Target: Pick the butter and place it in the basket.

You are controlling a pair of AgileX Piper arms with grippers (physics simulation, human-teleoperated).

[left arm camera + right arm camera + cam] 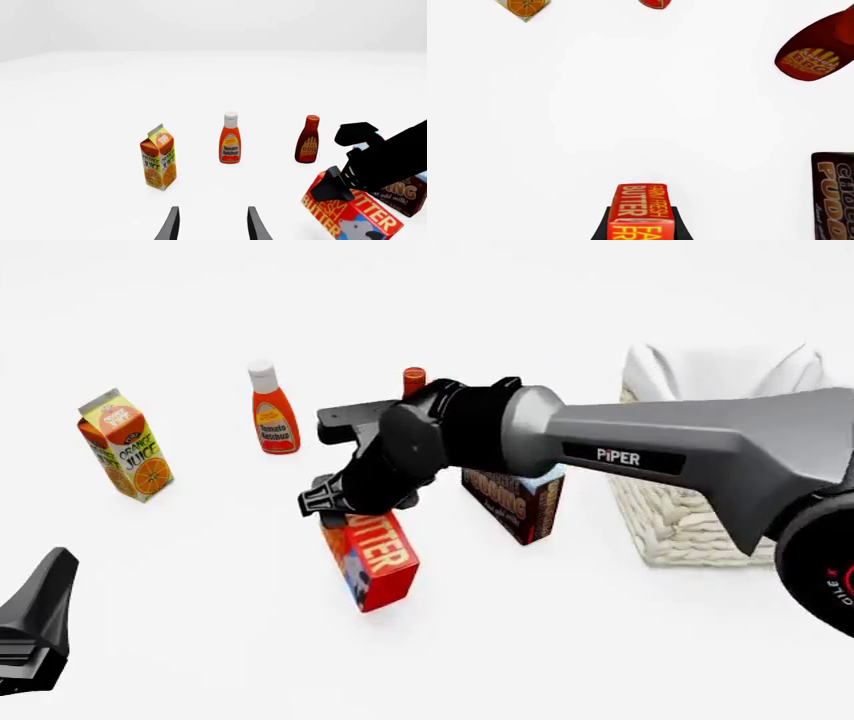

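Right end effector [350, 502]: mine, fingers clamped on the upper end of the butter [370, 553]; in the right wrist view the box [640, 210] sits squarely between the two dark fingers.
Butter: red-orange box, tilted, its lower corner close to the worktop [534, 640]; I cannot tell whether it touches or is just clear. In the front view it is left of the pudding box and well apart from the basket.
Right arm: reaches in from the right of the front view, across in front of the basket, grey casing marked PiPER.
Left end effector [212, 225]: mine too, fingers spread with nothing between them, low at the near left of the front view [34, 625], well apart from everything.
Chocolate pudding box [514, 500]: brown and blue, upright, just beside the butter on its right, partly hidden by my right arm.
BBQ sauce bottle [414, 380]: dark red; only its cap shows above my wrist in the front view, clearer in the left wrist view [308, 140].
Ketchup bottle [272, 410]: orange-red with white cap, upright, left of the BBQ bottle.
Orange juice carton [124, 445]: upright, farthest left, apart from the bottles.
Basket [687, 525]: cream wicker with white cloth over the rim, at the right, partly behind my arm.
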